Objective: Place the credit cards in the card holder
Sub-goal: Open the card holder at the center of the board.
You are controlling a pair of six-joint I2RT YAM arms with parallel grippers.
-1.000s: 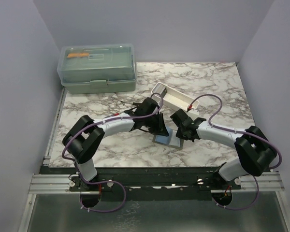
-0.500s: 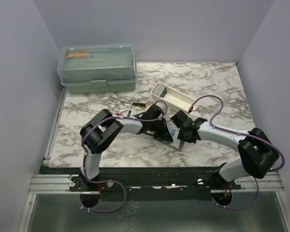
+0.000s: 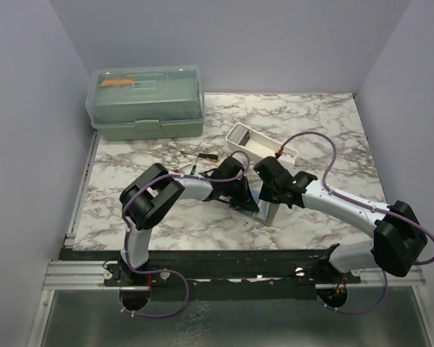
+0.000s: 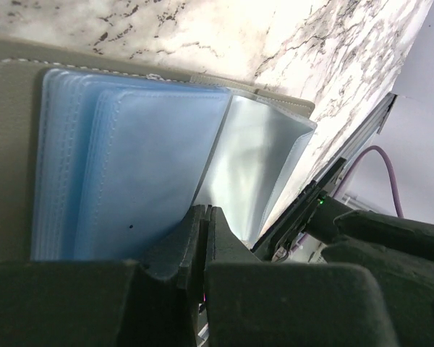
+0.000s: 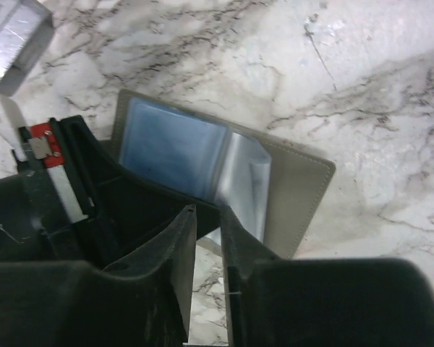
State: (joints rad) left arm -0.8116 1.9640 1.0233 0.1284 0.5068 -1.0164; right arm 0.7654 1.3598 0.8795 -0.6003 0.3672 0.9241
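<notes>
Two hands are working over the holder (image 3: 264, 211), lying open on the worktop (image 3: 325, 123): left hand (image 4: 202, 238) pinched shut, apparently pressing the sleeves; right hand (image 5: 208, 238), nearly closed and empty, having shifted nearer the tray (image 3: 260, 147).

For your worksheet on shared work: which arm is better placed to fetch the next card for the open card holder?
Probably the right. Its pincer is nearly shut on nothing above the card holder. The left pincer hovers low over the sleeves.

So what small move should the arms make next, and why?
Probably the right gripper, nearly shut and empty above the open card holder, should go fetch a card: the clear sleeves look open, and the left gripper appears to press them down.
</notes>
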